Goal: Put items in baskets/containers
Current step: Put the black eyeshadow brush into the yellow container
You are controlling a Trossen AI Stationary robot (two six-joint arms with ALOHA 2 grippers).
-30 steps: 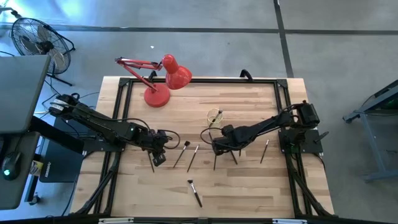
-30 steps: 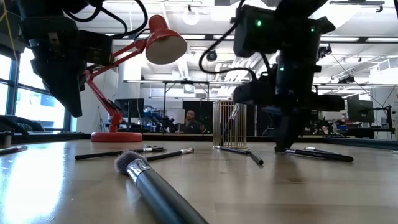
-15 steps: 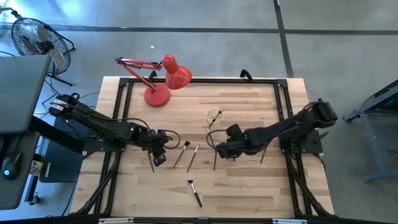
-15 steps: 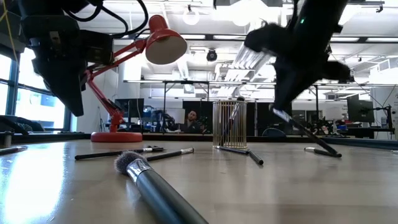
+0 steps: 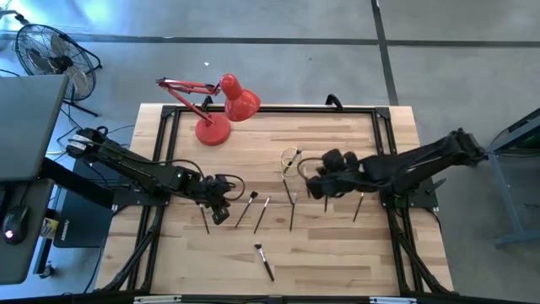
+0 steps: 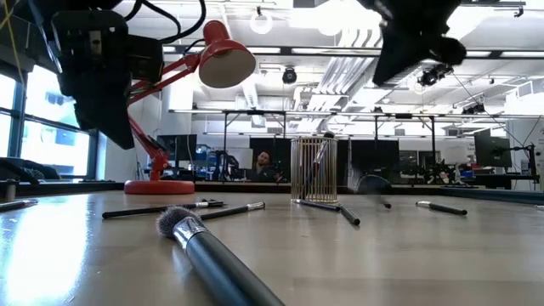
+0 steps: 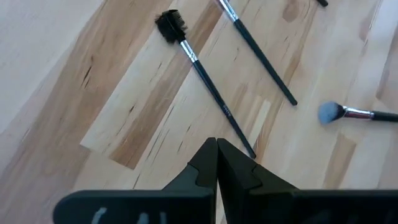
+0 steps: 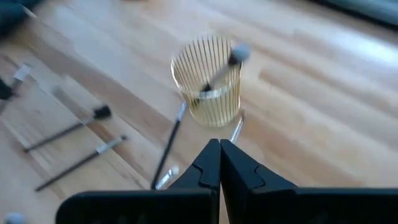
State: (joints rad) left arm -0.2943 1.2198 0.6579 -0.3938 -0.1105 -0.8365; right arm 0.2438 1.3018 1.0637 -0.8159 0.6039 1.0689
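Observation:
Thin dark brushes lie flat and scattered on the wooden table [image 5: 337,245]: two [image 5: 246,209] [image 5: 261,215] near the middle, one [image 5: 289,191] beside the cup, one [image 5: 359,204] at the right, and a thick one [image 6: 212,255] near the front. The clear ribbed cup [image 5: 291,158] [image 8: 208,81] stands upright with one brush [image 8: 231,57] leaning in it. My right gripper [image 5: 317,189] hangs high, just right of the cup, shut on nothing. My left gripper [image 5: 221,213] [image 7: 216,144] hovers shut above the table's left half, touching nothing. My right gripper holds nothing between its shut fingers, which slant down from the table's right. A short length of a brush [image 5: 325,205] shows below the gripper toward the near edge.
A red desk lamp [image 5: 221,110] stands at the far left corner. Black frame rails [image 5: 160,169] run along the table's edges. A person [image 6: 262,160] sits far off in the room behind. Bare wood lies along the near edge at the right.
My right gripper has risen steeply and gone toward the table's right and far side, next to the cup, turning as it went. It now holds nothing; half a second ago its brush still slanted with its lower end on the table. My left gripper has tipped a little.

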